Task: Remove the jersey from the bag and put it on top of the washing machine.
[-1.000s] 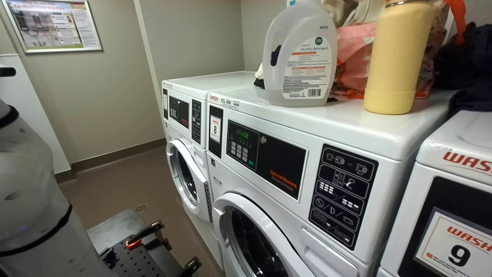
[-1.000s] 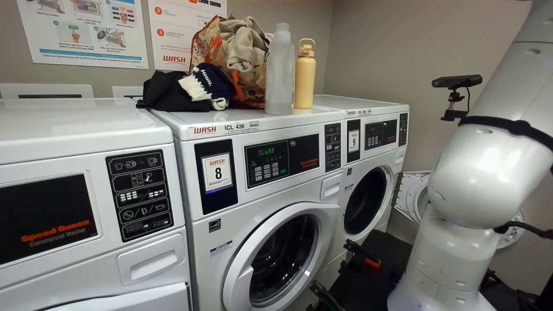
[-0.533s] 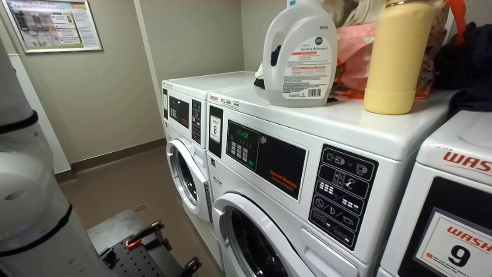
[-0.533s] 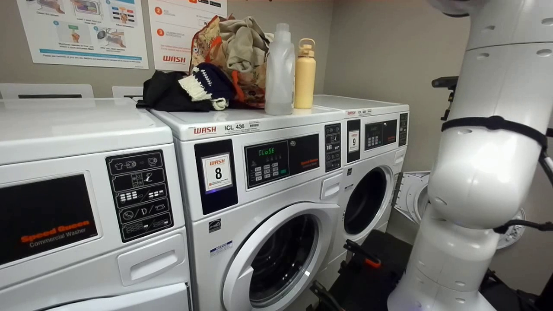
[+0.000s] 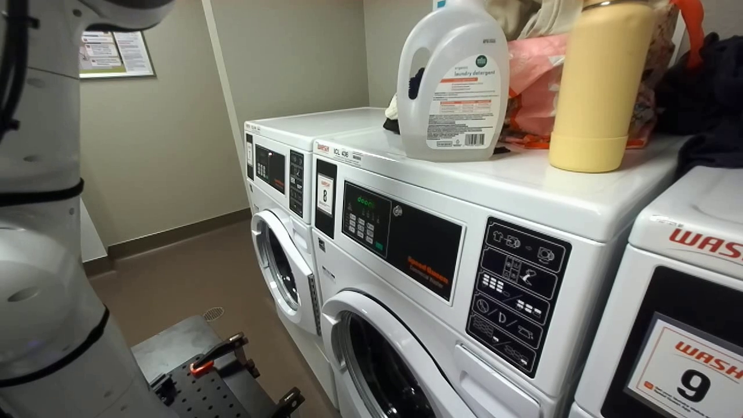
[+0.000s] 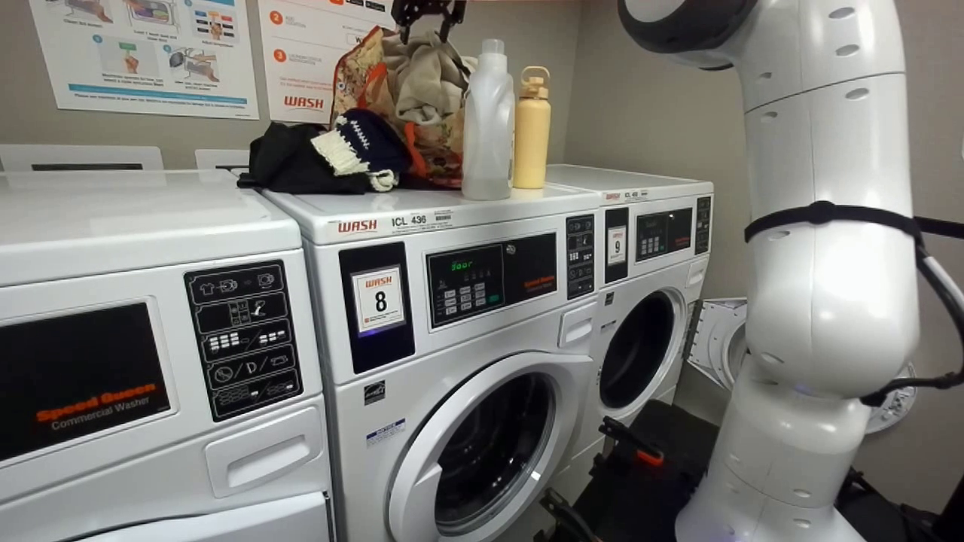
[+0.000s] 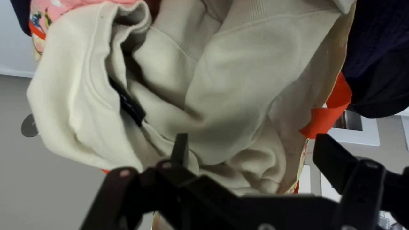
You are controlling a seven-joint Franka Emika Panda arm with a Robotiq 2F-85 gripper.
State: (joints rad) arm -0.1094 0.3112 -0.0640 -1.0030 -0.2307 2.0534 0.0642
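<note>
Pincer (image 6: 425, 35) now shows at the upper middle of an exterior view, where half a second ago it was out of frame. Its jaws stand spread, gripping nothing. What I take for the jersey (image 7: 243, 86), beige in the upper middle of the wrist view, lies heaped in the bag (image 6: 443, 150). So the reach seems nearly done; grasping, pulling free and laying on the washer (image 6: 520, 216) remain. Contact I cannot tell.
</note>
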